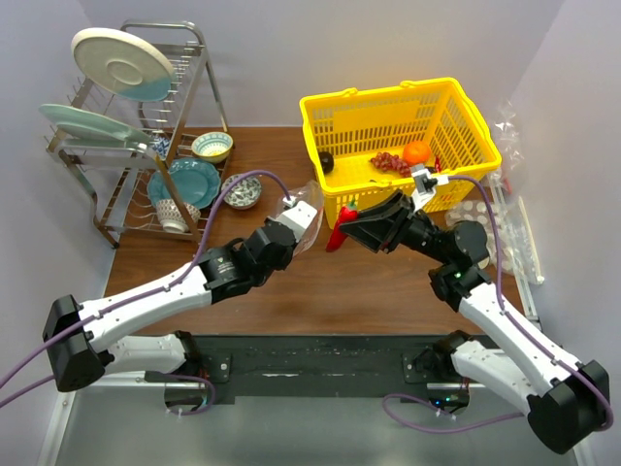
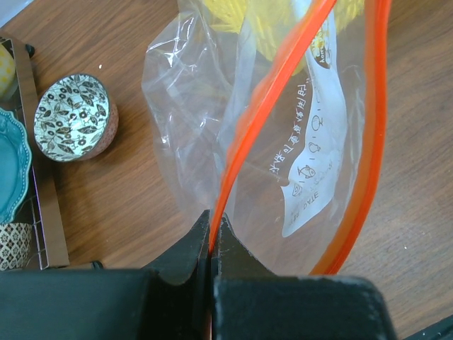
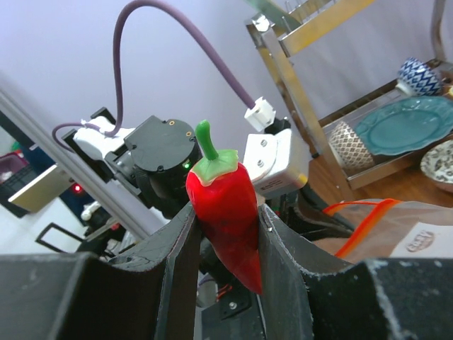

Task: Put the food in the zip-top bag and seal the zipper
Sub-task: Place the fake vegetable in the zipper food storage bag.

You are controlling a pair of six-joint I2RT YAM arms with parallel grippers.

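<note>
Loading step. Your left gripper (image 2: 212,225) has its jaws pinched together on the zipper (image 2: 263,99), with the zip-top bag (image 2: 311,163) mouth gaping just ahead. Your right gripper (image 3: 226,221) jaws clamp a red pepper (image 3: 225,202), stem beyond their tips. Next you likely carry it into that mouth and release.

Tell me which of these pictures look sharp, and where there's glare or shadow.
Top external view: even light, sharp throughout, only soft shadows on the table. Left wrist view: white sheen on the crinkled zip-top bag; the left gripper at the bottom edge is dark and featureless. Right wrist view: the red chilli pepper is crisp with small glossy highlights.
</note>
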